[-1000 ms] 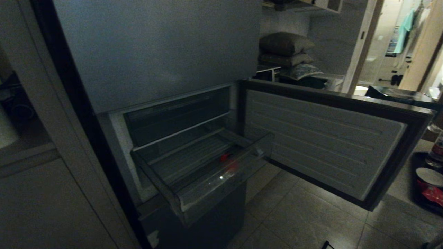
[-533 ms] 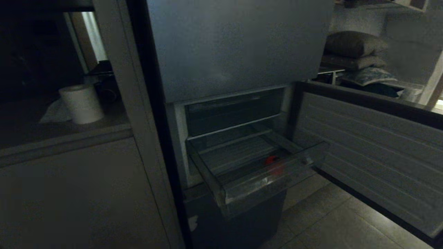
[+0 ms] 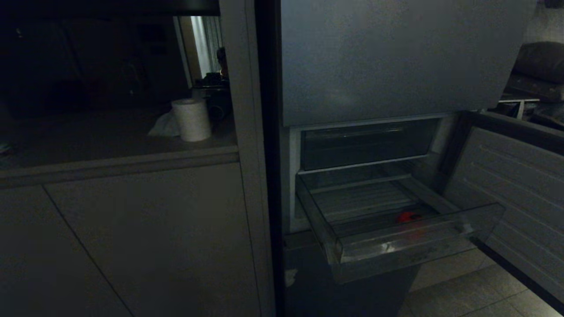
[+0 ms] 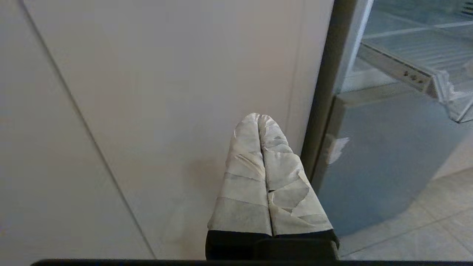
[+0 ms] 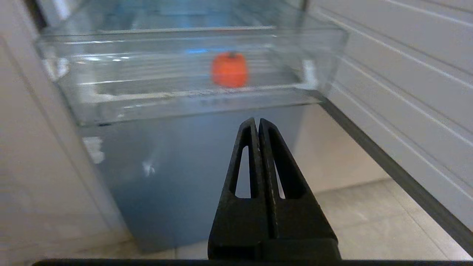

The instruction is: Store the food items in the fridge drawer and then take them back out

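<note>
The fridge [image 3: 396,57] stands with its middle door [image 3: 506,185] swung wide, and the drawer [image 5: 184,99] is pulled out, a wide shallow clear bin with a ribbed floor and a see-through front lip. It sits above and ahead of the right gripper [image 5: 257,122], whose black fingers are pressed together and hold nothing, low in front of the lower fridge front. The left gripper [image 4: 259,117], its taped fingers also together and empty, faces the pale cabinet panel [image 4: 147,111] with the drawer off to its far side. Inside the drawer, straight ahead of the right gripper and just behind the lip, lies one food item [image 5: 229,69]: a small, rounded, red-orange lump with a dark stem-like spot on top. It looks light and smooth, probably a toy fruit, so it may roll or slip; a grasp from above across its widest middle seems safest, clearing the lip first.
</note>
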